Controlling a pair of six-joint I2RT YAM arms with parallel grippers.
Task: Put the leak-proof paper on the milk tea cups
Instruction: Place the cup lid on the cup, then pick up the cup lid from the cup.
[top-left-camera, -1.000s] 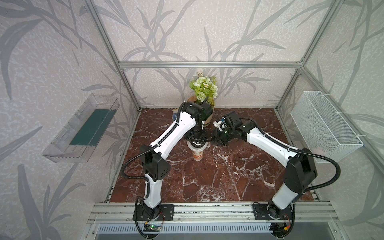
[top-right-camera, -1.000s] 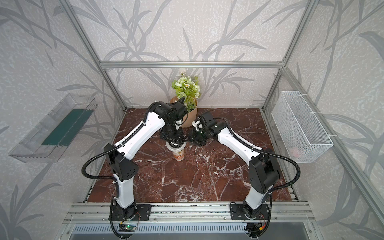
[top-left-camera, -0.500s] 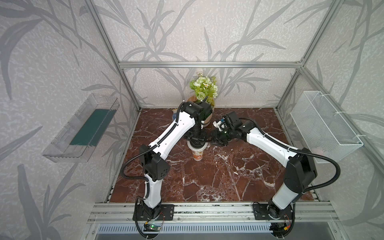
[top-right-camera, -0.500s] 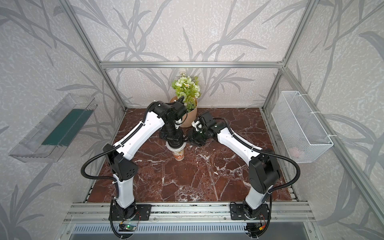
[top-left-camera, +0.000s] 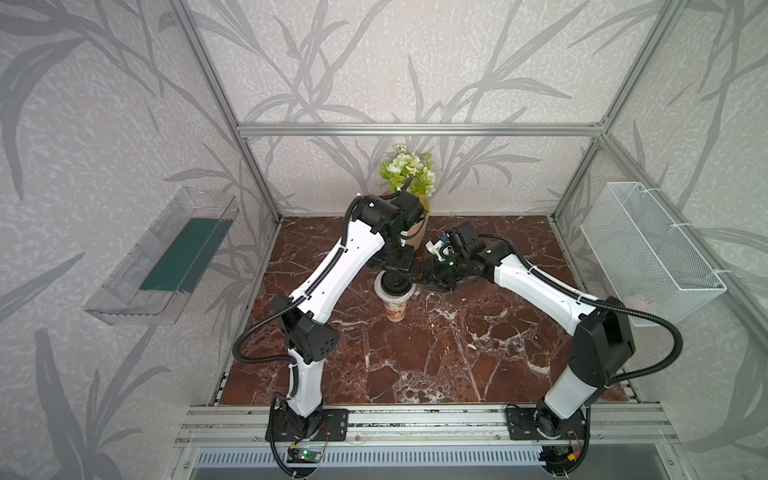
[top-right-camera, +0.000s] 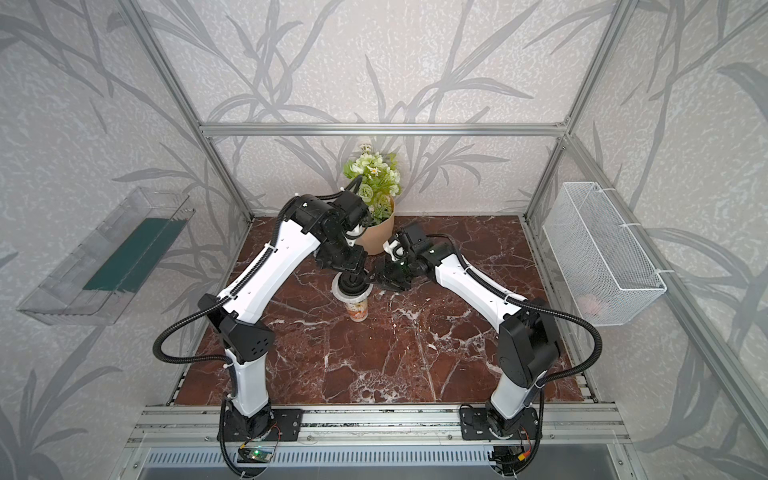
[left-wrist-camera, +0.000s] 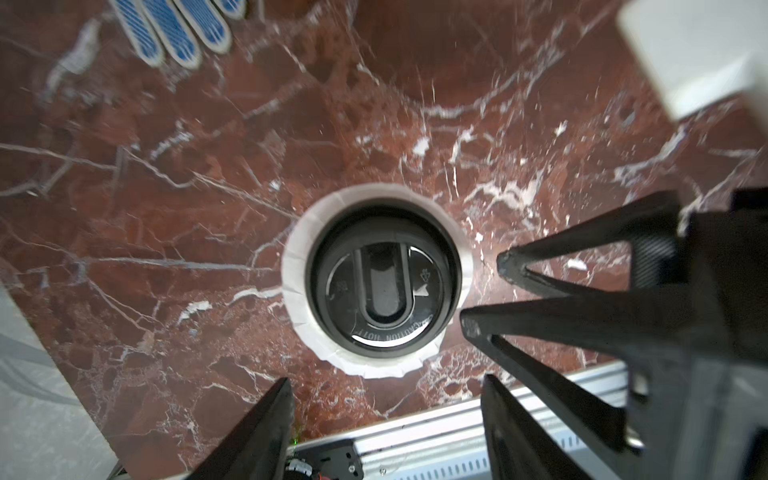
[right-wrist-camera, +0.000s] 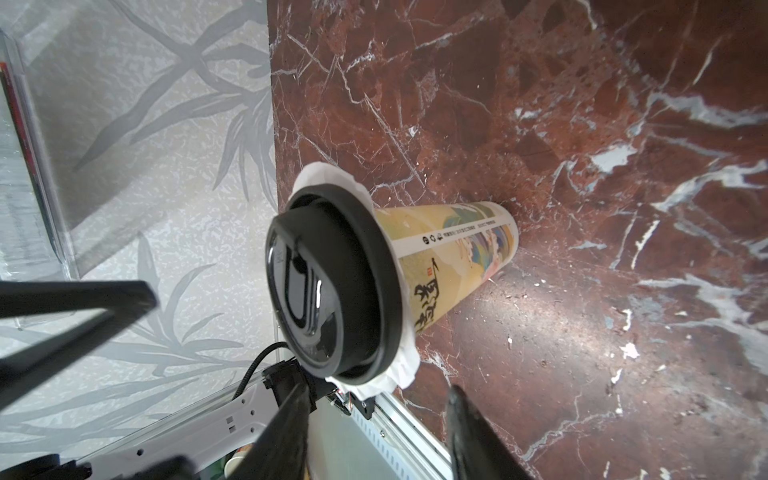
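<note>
Where paper (left-wrist-camera: 293, 266) frills past the lid (left-wrist-camera: 380, 286), left fingers (left-wrist-camera: 257, 432) stand clear.

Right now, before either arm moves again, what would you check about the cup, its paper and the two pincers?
1. Cup stands upright on the table: ok.
2. Leak-proof paper covers the rim, and its edge shows around the black lid: ok.
3. Lid sits level on the cup: ok. Whether it is pressed fully home: cannot tell.
4. Left pincer is above the lid, open and gripping nothing: ok.
5. Right pincer is beside the cup, open and gripping nothing: ok.
6. Room between the left arm and the flower pot behind it: cannot tell.
</note>
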